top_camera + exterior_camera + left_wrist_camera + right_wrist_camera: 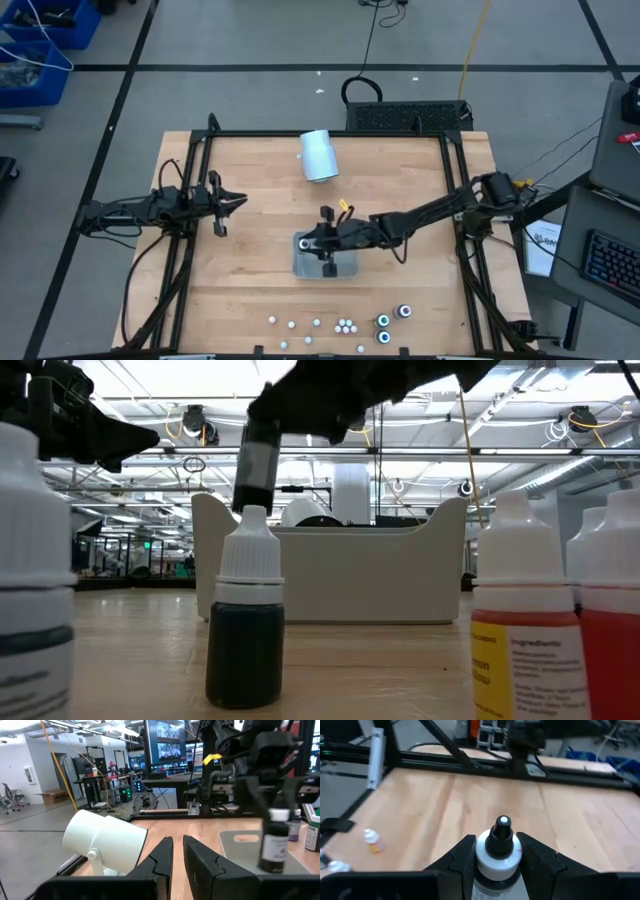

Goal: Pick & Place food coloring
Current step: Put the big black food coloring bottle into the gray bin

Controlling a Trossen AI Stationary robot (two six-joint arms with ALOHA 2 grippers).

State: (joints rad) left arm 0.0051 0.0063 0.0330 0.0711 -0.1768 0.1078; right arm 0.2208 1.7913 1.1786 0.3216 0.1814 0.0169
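Clamping one food coloring bottle [498, 854], right gripper [496, 851] over tray [303, 264], left gripper [238, 200] nearly together

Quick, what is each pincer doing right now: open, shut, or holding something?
Left pincer: nearly shut, holding nothing, at the table's left side.
Right pincer: shut on a food coloring bottle, above the grey tray.
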